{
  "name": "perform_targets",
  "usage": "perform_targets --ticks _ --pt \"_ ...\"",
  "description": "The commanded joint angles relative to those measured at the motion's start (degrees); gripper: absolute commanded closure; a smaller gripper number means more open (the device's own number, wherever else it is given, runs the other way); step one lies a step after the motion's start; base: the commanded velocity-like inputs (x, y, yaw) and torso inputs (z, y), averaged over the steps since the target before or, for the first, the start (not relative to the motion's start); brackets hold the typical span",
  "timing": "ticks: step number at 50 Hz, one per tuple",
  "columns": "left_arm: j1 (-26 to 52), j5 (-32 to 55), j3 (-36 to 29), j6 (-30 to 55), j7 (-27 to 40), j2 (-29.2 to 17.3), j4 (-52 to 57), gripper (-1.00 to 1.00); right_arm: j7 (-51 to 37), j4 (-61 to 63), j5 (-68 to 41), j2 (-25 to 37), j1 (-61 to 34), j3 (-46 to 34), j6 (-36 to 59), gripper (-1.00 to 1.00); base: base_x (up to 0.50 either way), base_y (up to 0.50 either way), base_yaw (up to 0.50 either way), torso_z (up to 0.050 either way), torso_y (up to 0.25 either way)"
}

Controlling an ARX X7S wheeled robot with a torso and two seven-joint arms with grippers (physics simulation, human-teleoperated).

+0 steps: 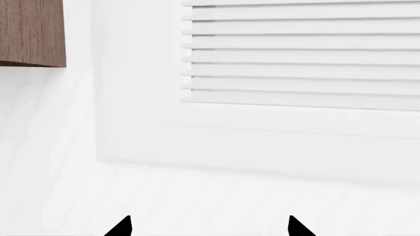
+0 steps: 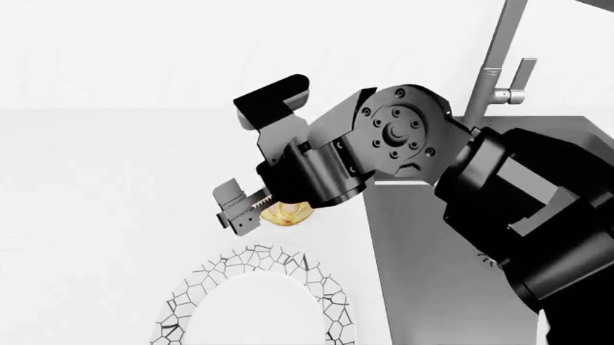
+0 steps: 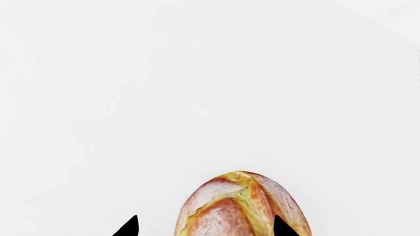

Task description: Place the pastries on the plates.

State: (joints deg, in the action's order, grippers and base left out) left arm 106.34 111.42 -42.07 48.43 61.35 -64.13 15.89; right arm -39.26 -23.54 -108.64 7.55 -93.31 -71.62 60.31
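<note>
reaching over the white counter (image 2: 106, 215), the right gripper (image 2: 251, 208) had its fingers set either side of the golden-brown bun (image 2: 287, 213), which lay on the bare surface. in the right wrist view the bun (image 3: 239, 206) sat between the two dark fingertips (image 3: 128, 227), one tip overlapping its edge, but whether the jaws were clenched on it i could not tell. just below the claw in the head view lay the white plate with the cracked-mosaic rim (image 2: 326, 302), apart from the bun and holding nothing that showed. beside the claw's arm ran a grey steel sink (image 2: 422, 237), with a tap (image 2: 499, 72) rising behind it. the left gripper (image 1: 208, 227) showed only its two black tips, spread wide with nothing between them, facing a white louvred panel (image 1: 302, 54) and a brown wooden corner (image 1: 33, 32). no writing or labels could be read anywhere.
</note>
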Motion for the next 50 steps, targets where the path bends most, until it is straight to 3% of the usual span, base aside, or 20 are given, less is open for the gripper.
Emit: perform_targets --ticks 1,39,45,46,50 --pt "-0.24 -0.16 0.13 -0.06 -0.15 -0.01 -0.08 -1.0 0.07 -0.48 -1.33 0.4 2.65 -2.8 0.51 -1.0 0.0 0.0 0.0 0.0 0.0" --pt "-0.97 -0.24 0.62 -0.42 -0.37 0.17 -0.01 -1.0 -7.7 -2.97 -6.4 -2.69 1.52 -12.17 11.87 -1.0 0.0 0.0 0.0 -0.002 0.0" --pt "-1.21 -0.27 0.72 -0.52 -0.39 -0.02 0.13 -1.0 -2.35 0.31 1.89 -3.33 0.39 -13.29 11.39 -1.0 0.0 0.0 0.0 -0.002 0.0" --pt "-1.24 -0.24 0.75 -0.53 -0.38 -0.08 0.14 -1.0 -1.67 0.63 3.01 -3.36 0.25 -13.46 11.14 1.0 0.0 0.0 0.0 0.0 0.0" --pt "-1.3 -0.25 0.85 -0.53 -0.43 -0.24 0.17 -1.0 0.15 2.12 5.22 -3.29 -0.07 -13.81 10.75 1.0 0.0 0.0 0.0 -0.003 0.0"
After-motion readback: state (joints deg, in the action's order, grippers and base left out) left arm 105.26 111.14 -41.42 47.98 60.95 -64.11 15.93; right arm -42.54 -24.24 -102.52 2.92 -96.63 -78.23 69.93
